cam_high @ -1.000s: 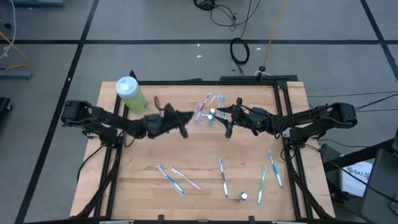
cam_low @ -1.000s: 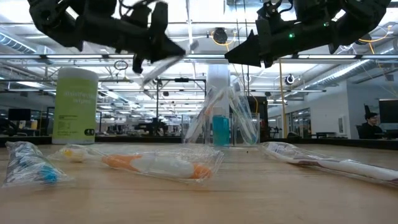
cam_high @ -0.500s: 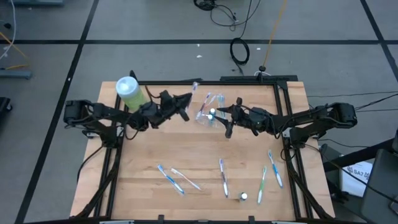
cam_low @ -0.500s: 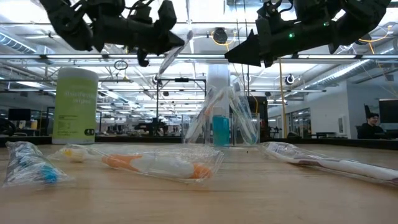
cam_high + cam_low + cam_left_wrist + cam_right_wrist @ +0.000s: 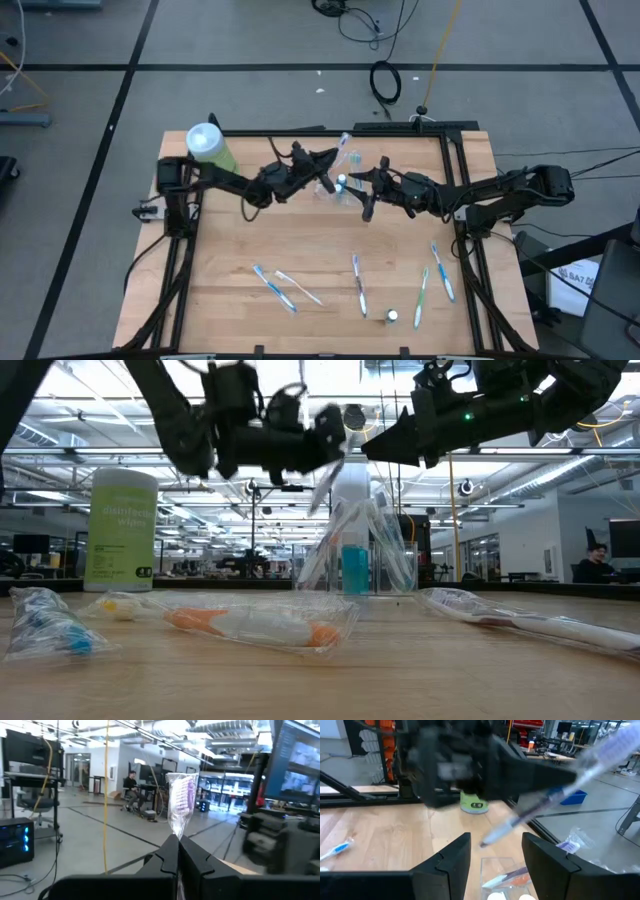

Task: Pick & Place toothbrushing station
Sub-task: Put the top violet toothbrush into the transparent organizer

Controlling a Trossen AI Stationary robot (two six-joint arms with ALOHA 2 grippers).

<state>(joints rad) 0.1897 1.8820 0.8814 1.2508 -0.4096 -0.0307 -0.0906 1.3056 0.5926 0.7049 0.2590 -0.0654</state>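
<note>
A: What has moved since a second ago?

B: The left gripper (image 5: 330, 160) has swung across from mid-tabletop to just over the cup (image 5: 335, 186), carrying a wrapped brush (image 5: 341, 148). Its jaws are clamped on that brush, which sticks up and out past the tips.

A: And the other arm?

B: The right gripper (image 5: 362, 197) has not shifted. It hovers just beside the cup, jaws apart with nothing between them; its wrist view looks down past them at the cup's rim.

A: What is in the cup?

B: Several wrapped brushes, leaning outward, as the low view shows. The cup stands upright near the far edge of the tabletop (image 5: 240, 250).

A: The rest of the set?

B: More brushes lie loose near the front edge: a pair at the left (image 5: 273, 288), one in the middle (image 5: 358, 284), two at the right (image 5: 441, 270), with a small white-capped tube (image 5: 392, 316) between. The green bottle (image 5: 209, 148) stands at the far left corner.
</note>
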